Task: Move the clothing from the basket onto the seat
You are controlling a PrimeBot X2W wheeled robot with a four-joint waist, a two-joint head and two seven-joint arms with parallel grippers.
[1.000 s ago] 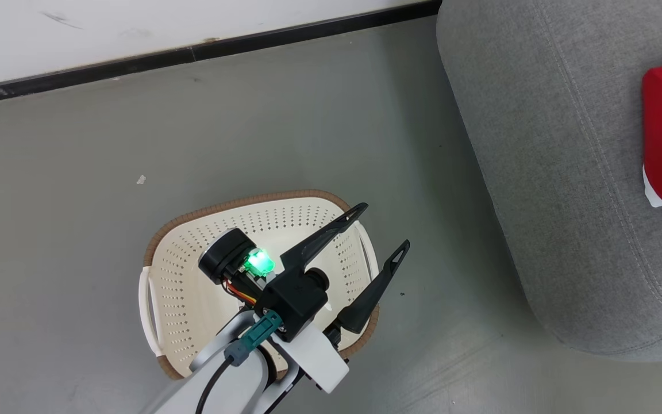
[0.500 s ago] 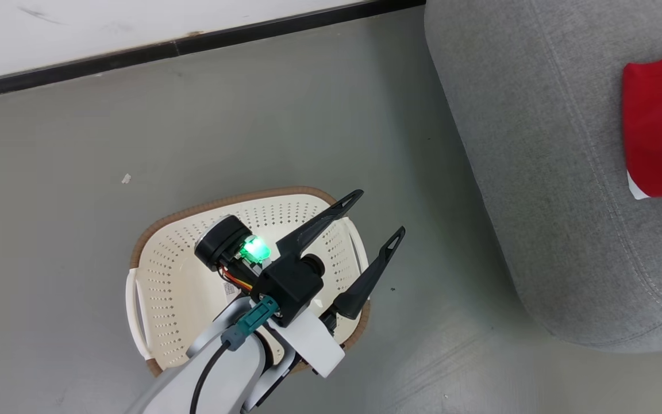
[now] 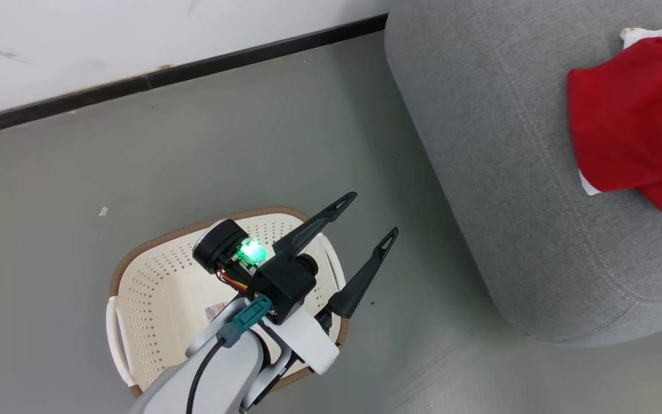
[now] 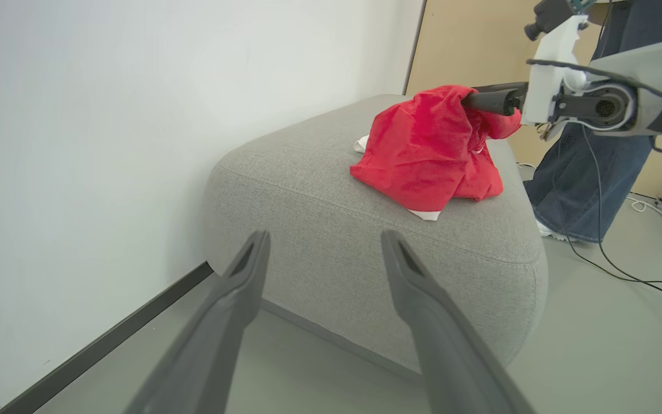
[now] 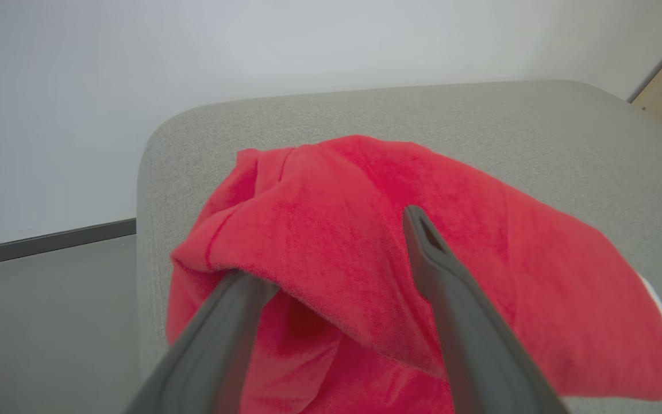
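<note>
The clothing (image 3: 630, 126) is a bright red heap with white trim lying on the grey seat (image 3: 509, 172). In the right wrist view my right gripper (image 5: 331, 244) is open over the clothing (image 5: 365, 230). A fold still hangs over its left finger, whose tip is hidden. From the left wrist view, the right gripper (image 4: 474, 100) reaches into the top of the clothing (image 4: 423, 149) on the seat (image 4: 331, 190). My left gripper (image 3: 370, 215) is open and holds nothing above the cream basket (image 3: 158, 287), where I see no clothing.
The basket stands on grey floor (image 3: 222, 149) left of the seat, near a white wall with a black baseboard (image 3: 193, 72). A person's leg in jeans (image 4: 572, 172) stands beyond the seat, with cables (image 4: 641, 270) on the floor there.
The head camera has turned, so the seat and more of the red clothing come into view. My right gripper has gone from shut to open. The left gripper stays open over the basket.
</note>
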